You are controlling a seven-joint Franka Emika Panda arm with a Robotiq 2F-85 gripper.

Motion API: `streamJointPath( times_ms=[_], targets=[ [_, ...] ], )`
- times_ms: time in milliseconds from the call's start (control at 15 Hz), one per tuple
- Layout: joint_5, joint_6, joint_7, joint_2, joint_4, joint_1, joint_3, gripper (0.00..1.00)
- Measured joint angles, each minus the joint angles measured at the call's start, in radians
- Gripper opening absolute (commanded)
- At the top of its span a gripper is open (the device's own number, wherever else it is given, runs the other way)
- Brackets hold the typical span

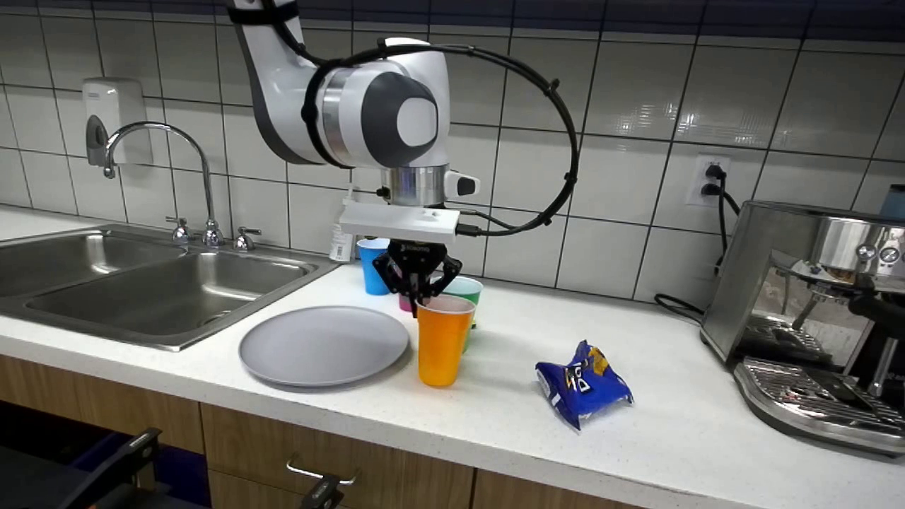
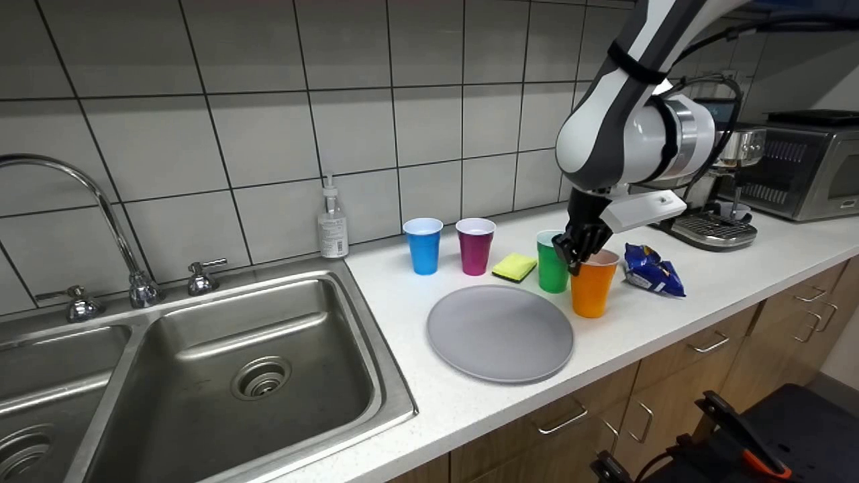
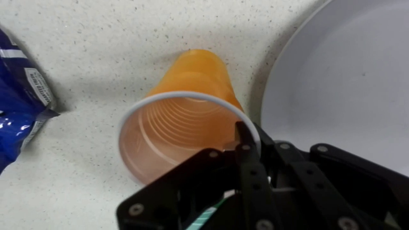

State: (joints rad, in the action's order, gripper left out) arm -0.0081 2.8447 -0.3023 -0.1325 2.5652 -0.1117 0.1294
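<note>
Grasp looks made, lift not yet; your tool (image 3: pixel 253 134), all but closed, pinches the wall of the orange plastic cup (image 1: pixel 442 346), one finger inside, one outside; you have it beside the gray plate (image 1: pixel 324 346), base seemingly on the counter (image 1: pixel 505 382); leaning slightly; pale rim, ringed interior, empty.

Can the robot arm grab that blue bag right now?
Probably not: its gripper is pinching the orange cup by the rim, so it would likely need to let go before taking the blue bag.
</note>
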Motion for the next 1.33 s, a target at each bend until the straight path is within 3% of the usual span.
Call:
streamJointPath(
  times_ms=[667, 1333],
  targets=[
    [-0.001, -0.001, 0.001, 0.022, 0.02, 0.0, 0.0, 0.01],
    [-0.001, -0.007, -0.002, 0.177, 0.119, -0.002, 0.0, 0.01]
  ],
)
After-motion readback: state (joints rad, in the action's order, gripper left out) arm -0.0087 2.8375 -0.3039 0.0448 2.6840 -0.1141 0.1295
